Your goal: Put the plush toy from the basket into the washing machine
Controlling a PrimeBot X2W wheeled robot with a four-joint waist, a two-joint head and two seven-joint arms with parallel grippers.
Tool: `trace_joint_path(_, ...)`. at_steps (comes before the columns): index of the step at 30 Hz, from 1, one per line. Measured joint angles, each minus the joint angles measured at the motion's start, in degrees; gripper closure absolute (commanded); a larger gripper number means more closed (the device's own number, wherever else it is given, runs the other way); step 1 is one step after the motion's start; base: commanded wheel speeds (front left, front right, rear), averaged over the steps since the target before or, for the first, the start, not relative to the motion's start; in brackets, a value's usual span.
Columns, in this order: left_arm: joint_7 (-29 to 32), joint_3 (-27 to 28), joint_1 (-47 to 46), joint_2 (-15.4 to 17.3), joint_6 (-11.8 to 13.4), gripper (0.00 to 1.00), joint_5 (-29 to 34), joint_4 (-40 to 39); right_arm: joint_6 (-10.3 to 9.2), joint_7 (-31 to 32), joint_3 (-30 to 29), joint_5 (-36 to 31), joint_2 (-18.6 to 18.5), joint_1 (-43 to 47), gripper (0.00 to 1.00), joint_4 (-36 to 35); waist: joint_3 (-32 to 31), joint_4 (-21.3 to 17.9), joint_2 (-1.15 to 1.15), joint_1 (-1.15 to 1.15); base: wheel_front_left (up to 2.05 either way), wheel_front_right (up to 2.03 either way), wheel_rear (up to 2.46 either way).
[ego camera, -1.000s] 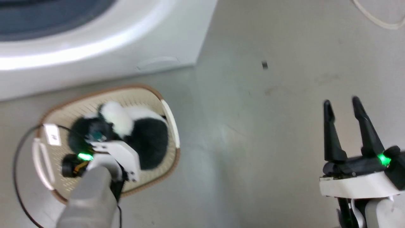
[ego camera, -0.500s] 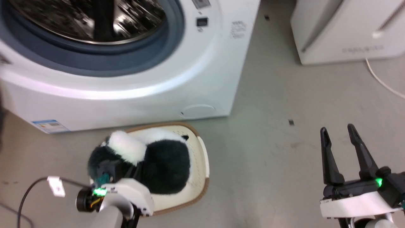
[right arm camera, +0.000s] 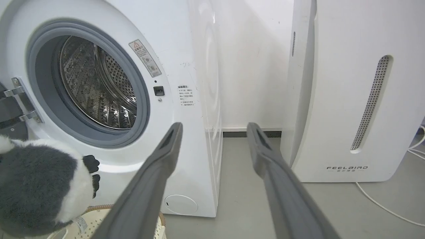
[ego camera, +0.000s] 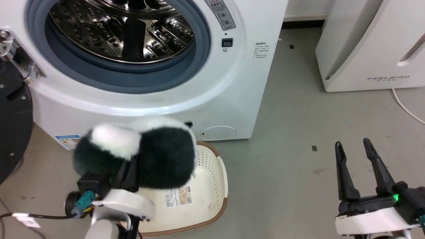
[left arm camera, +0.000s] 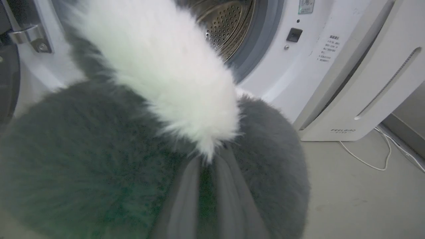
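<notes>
left side: left gripper (left arm camera: 211, 158) has its two dark fingers (left arm camera: 184, 202) drawn close together, pinching a fold of the plush toy (ego camera: 142, 152). fur bulges on both sides of them in the left wrist view, and the tips are buried, so we cannot see exactly where they meet.

the toy hangs off that gripper above the basket (ego camera: 214, 162). it covers the basket's left part in the head view. from the right wrist view its underside sits just above the brown rim (right arm camera: 99, 208); we cannot tell whether any fur touches it. the toy is black mostly, with a white band across the top.

the basket stands on the grey floor (ego camera: 292, 132), close against the foot of the washing machine (ego camera: 232, 83). the label sticker (ego camera: 179, 196) shows on the bare basket floor.

the washing machine's door (ego camera: 11, 132) is swung wide to the left on its hinge (ego camera: 15, 56), and the porthole gasket (ego camera: 199, 59) and steel drum (ego camera: 109, 30) are exposed. the toy is in front of the lower front panel, below the porthole and outside the drum.

right side: right gripper (ego camera: 352, 142) has its fingers spread apart with nothing between them. it is low at the right, well apart from the toy and basket.

a white feelbird appliance (ego camera: 365, 43) stands right of the washer, with a white cable (ego camera: 406, 108) on the floor beside it.
</notes>
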Motion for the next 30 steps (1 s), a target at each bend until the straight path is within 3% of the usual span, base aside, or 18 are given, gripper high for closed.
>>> trace_joint_path(7,0.0,2.7,-2.9,0.5,-1.0,1.00,-0.4,-9.1,0.00,0.0,0.1,0.1,0.0,-0.1,0.00,-1.0,3.0,-1.3,0.00,0.00,0.00,0.00,0.00)
trace_joint_path(15,0.5,5.5,-17.4,4.4,-1.5,1.00,-3.1,-11.7,0.00,0.0,0.8,1.2,0.0,-2.5,0.00,-3.2,10.1,-3.6,0.00,0.01,0.00,0.00,0.00)
trace_joint_path(21,4.7,7.6,-31.1,9.7,-1.5,1.00,-4.3,-8.5,0.00,0.0,1.7,2.4,0.0,-4.9,0.00,-5.3,16.7,-5.9,0.00,0.01,0.00,0.00,0.00)
trace_joint_path(30,9.7,7.1,-53.1,18.1,-1.6,1.00,-3.9,3.3,0.00,0.0,2.6,5.2,0.0,-7.9,0.00,-8.0,27.6,-9.4,0.00,0.02,0.00,0.00,0.00)
